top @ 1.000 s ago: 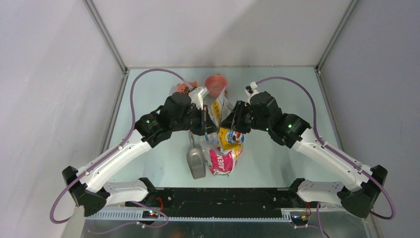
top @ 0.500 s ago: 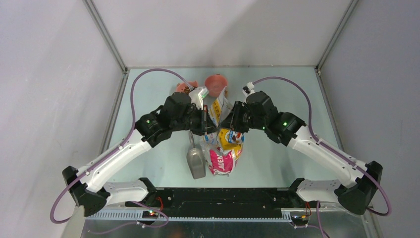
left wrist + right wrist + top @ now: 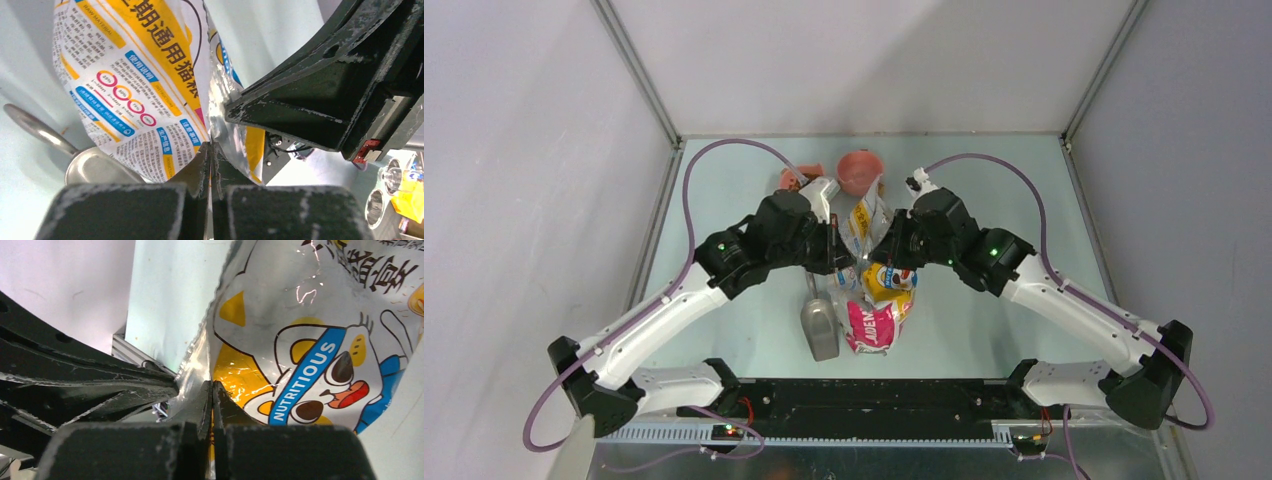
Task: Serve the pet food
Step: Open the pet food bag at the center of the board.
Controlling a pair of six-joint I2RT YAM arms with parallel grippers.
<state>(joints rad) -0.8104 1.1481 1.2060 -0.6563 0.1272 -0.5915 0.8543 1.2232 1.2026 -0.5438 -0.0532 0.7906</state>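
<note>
The printed cat-picture bag [image 3: 872, 300] stands upright in the middle of the table, its top between my two grippers. My left gripper [image 3: 837, 256] is shut on the bag's left top edge; the left wrist view shows its jaws [image 3: 210, 152] pinching the foil seam of the bag [image 3: 140, 75]. My right gripper [image 3: 887, 250] is shut on the right top edge; the right wrist view shows its jaws [image 3: 213, 390] pinching the bag [image 3: 310, 335]. The two grippers face each other closely. The pet food is hidden; the bag's inside does not show.
A grey metal scoop [image 3: 819, 322] lies left of the bag, and shows in the left wrist view [image 3: 90, 167]. A pink bowl [image 3: 860, 172] stands behind the bag. A smaller pinkish-brown object [image 3: 792, 179] sits partly behind the left arm.
The right arm has shifted a little to the left and the left wrist slightly nearer. The left gripper stays shut on the bag's top, and the right has now closed on it too; the bag has hardly moved.
</note>
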